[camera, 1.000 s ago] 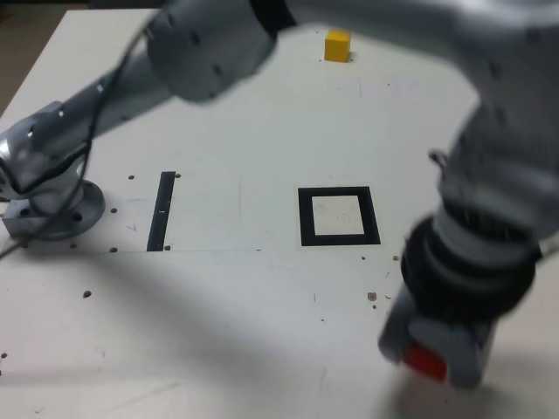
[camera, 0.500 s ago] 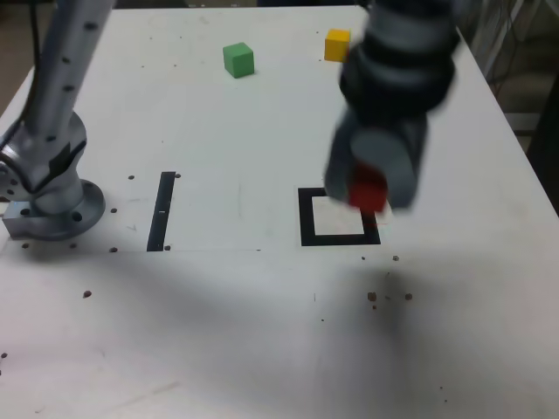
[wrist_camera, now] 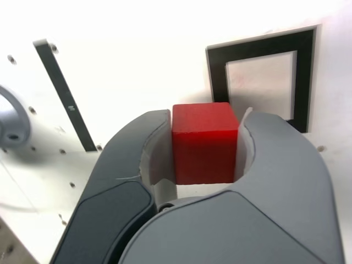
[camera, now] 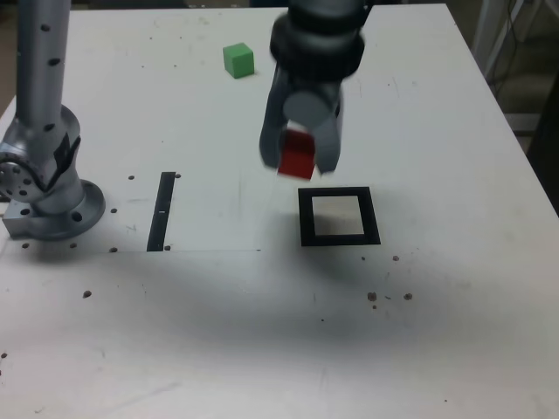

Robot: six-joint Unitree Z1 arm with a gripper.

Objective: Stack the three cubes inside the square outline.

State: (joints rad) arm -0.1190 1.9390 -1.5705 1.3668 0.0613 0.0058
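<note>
Red cube (wrist_camera: 204, 144), clamped in end effector (wrist_camera: 204, 165)

Held cube (camera: 297, 157): between the jaws of the gripper (camera: 301, 161), above the table (camera: 437, 332).
Square outline (camera: 339, 216): flat on the table, below the gripper and slightly toward the exterior view's right and front.
Second cube (camera: 238, 60): on the table, behind the gripper, toward the exterior view's left.
Straight strip (camera: 162, 210): on the table, well to the exterior view's left of the gripper.
Arm base (camera: 52, 205): beyond the strip, further to the exterior view's left.
</note>
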